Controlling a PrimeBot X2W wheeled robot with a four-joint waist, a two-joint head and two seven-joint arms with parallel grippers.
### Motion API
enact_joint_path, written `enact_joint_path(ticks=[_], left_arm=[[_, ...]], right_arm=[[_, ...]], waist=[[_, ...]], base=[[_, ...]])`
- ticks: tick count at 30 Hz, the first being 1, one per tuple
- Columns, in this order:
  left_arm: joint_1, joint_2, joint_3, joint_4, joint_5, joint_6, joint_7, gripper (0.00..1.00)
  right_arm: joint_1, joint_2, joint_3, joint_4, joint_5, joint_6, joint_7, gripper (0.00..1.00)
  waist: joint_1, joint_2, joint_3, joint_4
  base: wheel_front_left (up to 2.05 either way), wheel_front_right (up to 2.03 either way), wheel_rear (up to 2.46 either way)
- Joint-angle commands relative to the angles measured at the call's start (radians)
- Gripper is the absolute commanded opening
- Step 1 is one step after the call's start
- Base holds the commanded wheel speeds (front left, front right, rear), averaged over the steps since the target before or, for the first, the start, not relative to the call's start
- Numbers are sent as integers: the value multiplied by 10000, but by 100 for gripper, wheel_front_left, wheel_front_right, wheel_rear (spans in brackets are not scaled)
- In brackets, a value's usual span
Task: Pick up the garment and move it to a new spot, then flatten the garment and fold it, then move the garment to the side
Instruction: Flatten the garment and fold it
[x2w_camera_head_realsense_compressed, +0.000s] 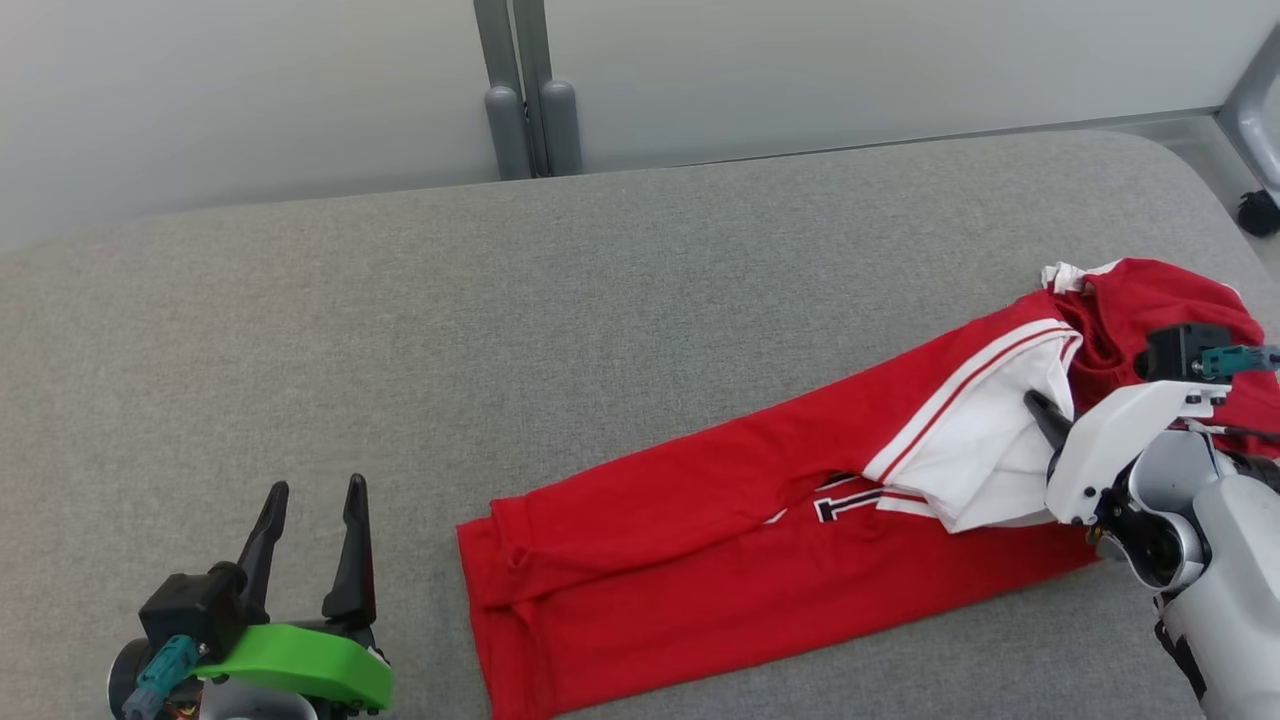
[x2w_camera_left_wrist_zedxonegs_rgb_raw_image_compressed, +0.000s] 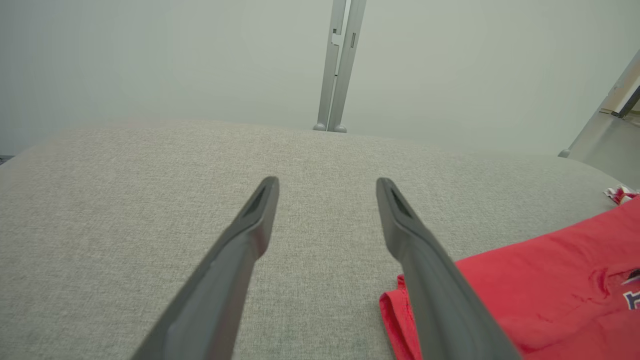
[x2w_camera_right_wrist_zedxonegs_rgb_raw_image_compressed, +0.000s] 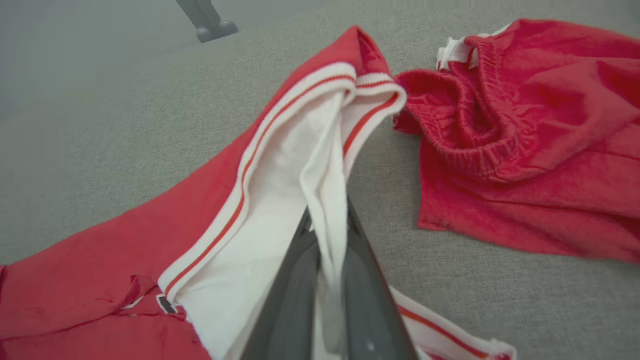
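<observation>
The garment (x2w_camera_head_realsense_compressed: 700, 500), a red jersey shirt, has one white sleeve (x2w_camera_right_wrist_zedxonegs_rgb_raw_image_compressed: 280, 200) pinched between the closed fingers of the right gripper (x2w_camera_right_wrist_zedxonegs_rgb_raw_image_compressed: 327, 222), low over the right end of a grey padded surface (x2w_camera_head_realsense_compressed: 600, 300). (In the right wrist view the white cloth rises in a ridge from between the two dark fingers.) Outward from that grip, the shirt's red body stretches as a long, narrow band toward the lower middle of the head view, with part of its black-and-white lettering (x2w_camera_head_realsense_compressed: 835, 500) peeking out. A separate red garment with a ribbed band lies bunched just beyond the sleeve. At the lower left the left gripper (x2w_camera_head_realsense_compressed: 316, 490) has its fingers spread wide and holds nothing, near the hem end.

As a judgement, the shirt appears doubled lengthwise, so folding looks partway done. The sleeve is not yet neat, and the move to the side remains.
</observation>
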Motion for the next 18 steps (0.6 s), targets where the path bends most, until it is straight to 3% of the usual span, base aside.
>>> enact_joint_path(ticks=[1, 8, 14, 18], left_arm=[[-112, -36, 59, 59, 125, -45, -26, 100], [-71, -125, 61, 261, 178, -157, -27, 100], [7, -177, -22, 488, 233, -219, -26, 100], [0, -161, -119, 615, 237, -255, 5, 100]], right_arm=[[-97, -53, 69, -269, 36, -3, 54, 0], [329, 405, 433, -1979, 532, -2, 664, 0], [1017, 965, 889, -3791, 548, 0, 1419, 0], [1441, 1512, 1172, -4327, 435, 0, 1719, 0]], waist=[[0, -1, -20, -102], [0, -1, -218, 195], [0, -1, -428, 1079], [0, -1, -546, 1790]], base=[[0, 0, 0], [0, 0, 0], [0, 0, 0], [0, 0, 0]])
